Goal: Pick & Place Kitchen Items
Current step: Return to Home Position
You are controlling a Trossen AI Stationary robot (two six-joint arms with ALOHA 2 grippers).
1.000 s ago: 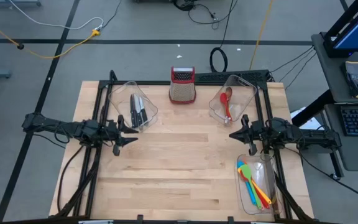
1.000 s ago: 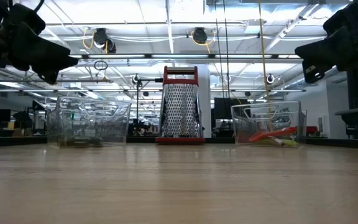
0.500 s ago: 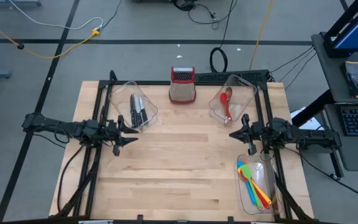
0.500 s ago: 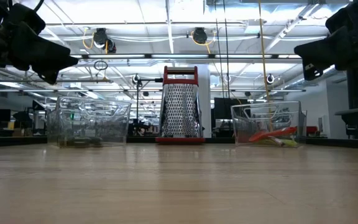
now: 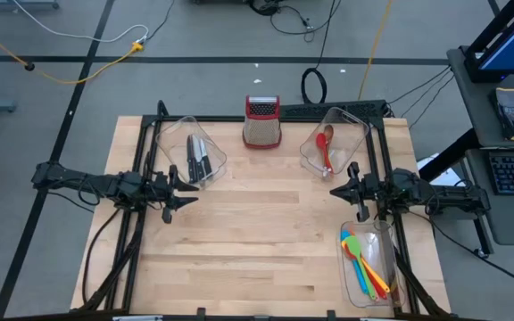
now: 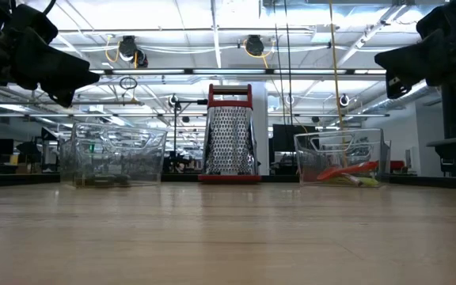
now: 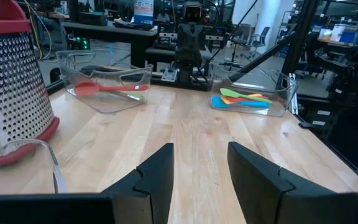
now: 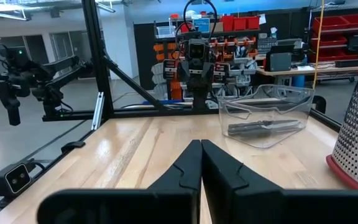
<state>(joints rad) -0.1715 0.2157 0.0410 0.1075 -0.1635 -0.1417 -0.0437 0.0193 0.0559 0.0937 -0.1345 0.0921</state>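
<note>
From above: left gripper point(image 5: 190, 193) over the left side of the pale wooden surface point(image 5: 257, 250), right gripper point(image 5: 335, 192) over the right side, both empty and well apart. Only through the wrist cameras: left fingers point(image 7: 157, 180) partly open, right fingers point(image 8: 188, 168) pressed together. Black-handled steel knives point(image 5: 197, 159) inside the far-left clear plastic bin point(image 5: 164, 134). Red serving spoon point(image 5: 325, 156) and brown spoon point(image 5: 327, 135) inside the far-right clear bin point(image 5: 352, 125). Green, blue, orange and yellow spatulas point(image 5: 364, 263) inside the near-right clear bin point(image 5: 389, 241). Between the far bins, upright metal box grater with red top point(image 5: 262, 122). Only at surface level: both arms raised well clear of the wood. Against a second ago: right arm a shade higher, all else unchanged.
</note>
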